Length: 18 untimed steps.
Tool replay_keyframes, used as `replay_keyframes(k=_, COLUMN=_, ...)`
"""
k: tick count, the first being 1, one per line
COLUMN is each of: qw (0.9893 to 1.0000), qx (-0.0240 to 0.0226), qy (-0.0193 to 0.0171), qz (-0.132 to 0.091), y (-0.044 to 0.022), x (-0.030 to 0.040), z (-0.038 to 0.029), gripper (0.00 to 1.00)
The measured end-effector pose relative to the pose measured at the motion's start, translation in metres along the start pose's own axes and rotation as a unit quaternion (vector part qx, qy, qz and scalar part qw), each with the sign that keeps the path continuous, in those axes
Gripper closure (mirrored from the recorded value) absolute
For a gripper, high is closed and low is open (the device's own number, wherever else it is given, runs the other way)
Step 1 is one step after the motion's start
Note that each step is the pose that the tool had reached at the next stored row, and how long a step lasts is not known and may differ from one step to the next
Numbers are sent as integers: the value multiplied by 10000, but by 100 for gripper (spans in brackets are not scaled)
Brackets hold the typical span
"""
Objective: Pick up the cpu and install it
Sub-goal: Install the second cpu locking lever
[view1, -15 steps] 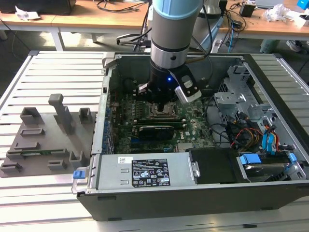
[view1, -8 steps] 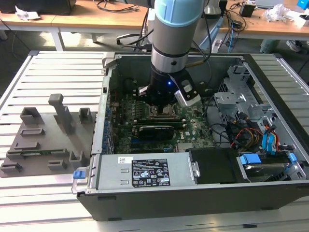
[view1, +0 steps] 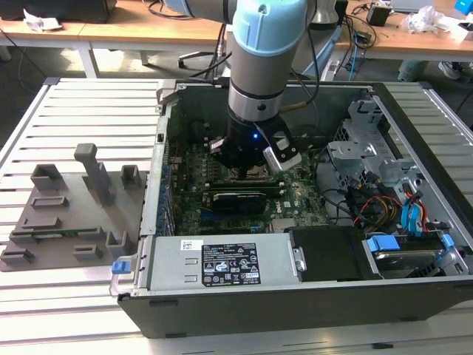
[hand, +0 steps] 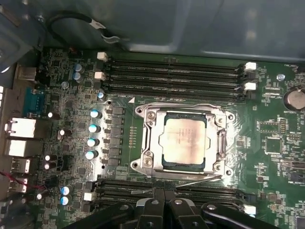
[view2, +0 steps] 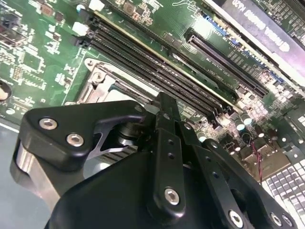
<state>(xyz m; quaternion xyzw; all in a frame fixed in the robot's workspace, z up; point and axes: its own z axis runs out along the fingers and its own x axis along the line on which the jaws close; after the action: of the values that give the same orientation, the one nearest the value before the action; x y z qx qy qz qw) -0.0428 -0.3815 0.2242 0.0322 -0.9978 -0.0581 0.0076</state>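
The cpu (hand: 183, 142), a flat silver-grey square chip, lies inside the metal socket frame (hand: 151, 138) on the green motherboard (hand: 71, 114). In the first wrist view my gripper (hand: 164, 194) hovers just beside the socket's edge, over the memory slots, its two black fingers (hand: 155, 196) pressed together with nothing between them. The second wrist view has the same fingertips (view2: 165, 102) close above the socket frame (view2: 97, 82). In the exterior view the gripper (view1: 247, 171) reaches down into the open computer case (view1: 222, 310), over the middle of the board.
Memory slots (hand: 176, 71) flank the socket on two sides. A black expansion card (view1: 238, 200), a labelled power supply (view1: 222, 262), and a drive cage with coloured cables (view1: 384, 200) fill the case. Grey plastic blocks (view1: 70, 203) sit on the slatted table at the exterior view's left.
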Motion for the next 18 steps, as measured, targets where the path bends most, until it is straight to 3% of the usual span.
replay_keyframes(k=9, qw=10000, qx=-11, qy=-1, qz=0, y=1, x=84, z=164, gripper=89)
replay_keyframes(k=11, qw=10000, qx=-55, qy=-3, qz=-1, y=17, x=223, z=175, gripper=89)
replay_keyframes(k=13, qw=10000, qx=-95, qy=-6, qz=-1, y=25, x=297, z=181, gripper=89)
replay_keyframes(k=16, qw=9998, qx=-198, qy=-13, qz=-4, y=53, x=314, z=199, gripper=89)
replay_keyframes(k=18, qw=9998, qx=-214, qy=-13, qz=-4, y=63, x=313, z=213, gripper=89)
